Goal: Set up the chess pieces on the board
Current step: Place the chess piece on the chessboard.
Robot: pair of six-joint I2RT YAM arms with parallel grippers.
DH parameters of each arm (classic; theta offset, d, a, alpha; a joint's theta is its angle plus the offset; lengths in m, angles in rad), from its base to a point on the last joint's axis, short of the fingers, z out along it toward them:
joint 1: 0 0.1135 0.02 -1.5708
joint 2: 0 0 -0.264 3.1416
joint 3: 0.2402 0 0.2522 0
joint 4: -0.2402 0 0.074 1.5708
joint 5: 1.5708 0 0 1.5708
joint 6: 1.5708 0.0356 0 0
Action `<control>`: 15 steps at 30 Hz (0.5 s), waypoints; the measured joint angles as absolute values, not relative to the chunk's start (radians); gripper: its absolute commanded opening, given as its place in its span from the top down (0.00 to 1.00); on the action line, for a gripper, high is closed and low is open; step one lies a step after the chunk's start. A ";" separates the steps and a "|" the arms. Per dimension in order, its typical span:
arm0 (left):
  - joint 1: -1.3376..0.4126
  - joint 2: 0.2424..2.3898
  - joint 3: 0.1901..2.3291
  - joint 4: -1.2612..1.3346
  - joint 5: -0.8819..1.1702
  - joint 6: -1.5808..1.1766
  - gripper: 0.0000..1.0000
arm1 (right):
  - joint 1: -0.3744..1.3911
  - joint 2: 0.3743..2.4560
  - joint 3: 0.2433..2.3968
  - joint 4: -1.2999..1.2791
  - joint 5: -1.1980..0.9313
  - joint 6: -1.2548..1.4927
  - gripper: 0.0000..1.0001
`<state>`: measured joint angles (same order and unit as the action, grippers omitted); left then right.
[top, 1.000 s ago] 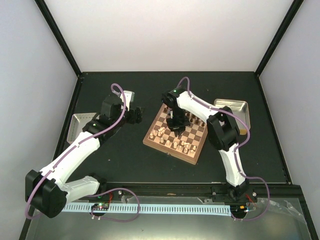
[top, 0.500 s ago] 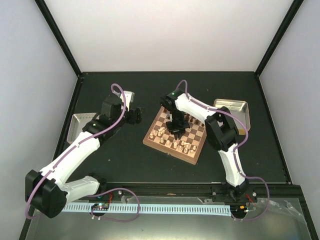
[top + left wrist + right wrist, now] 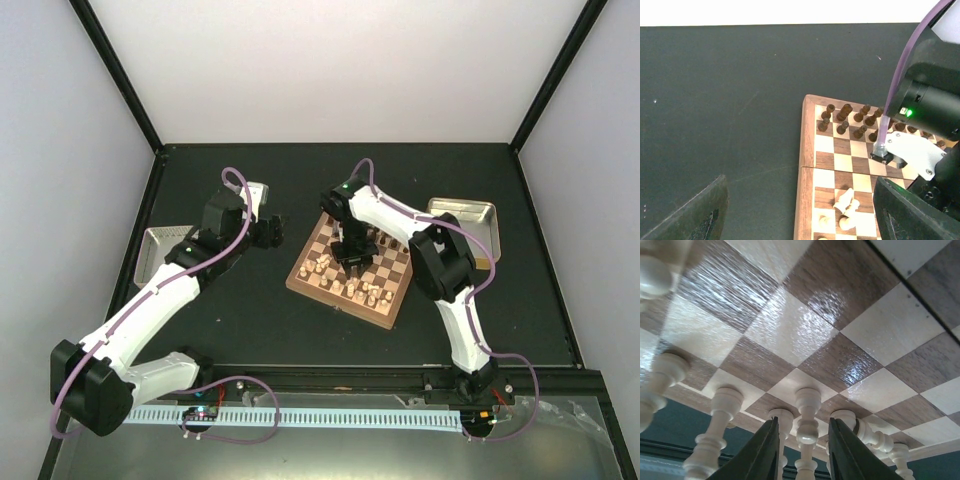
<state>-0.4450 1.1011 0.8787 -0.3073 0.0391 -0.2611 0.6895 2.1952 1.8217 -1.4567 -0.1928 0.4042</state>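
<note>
Nearest, along the near side of the board (image 3: 808,150), the pale pieces (image 3: 365,292) are standing in their rows. The right tool (image 3: 804,440) is hanging low over them with its fingers slightly spread either side of one pale pawn (image 3: 807,412), not pinching it, likely so the pawn can stand free on its square. Farther on, the dark pieces (image 3: 845,120) are filling the far rows, while the left tool (image 3: 272,228) is hovering spread wide and empty above the dark surface (image 3: 240,300) just off the board's left corner, probably to be out of the working arm's way.
</note>
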 measured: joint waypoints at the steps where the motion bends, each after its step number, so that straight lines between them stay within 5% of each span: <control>1: -0.445 1.101 0.879 -0.307 0.038 -0.261 0.19 | 0.690 2.195 1.831 -1.459 -0.192 0.407 0.70; 9: -0.445 1.099 0.879 -0.307 0.033 -0.261 0.19 | 0.661 2.160 1.876 -1.439 -0.165 0.466 0.70; 15: -0.444 1.099 0.879 -0.306 0.041 -0.262 0.19 | 0.553 1.927 1.645 -1.304 -0.169 0.514 0.70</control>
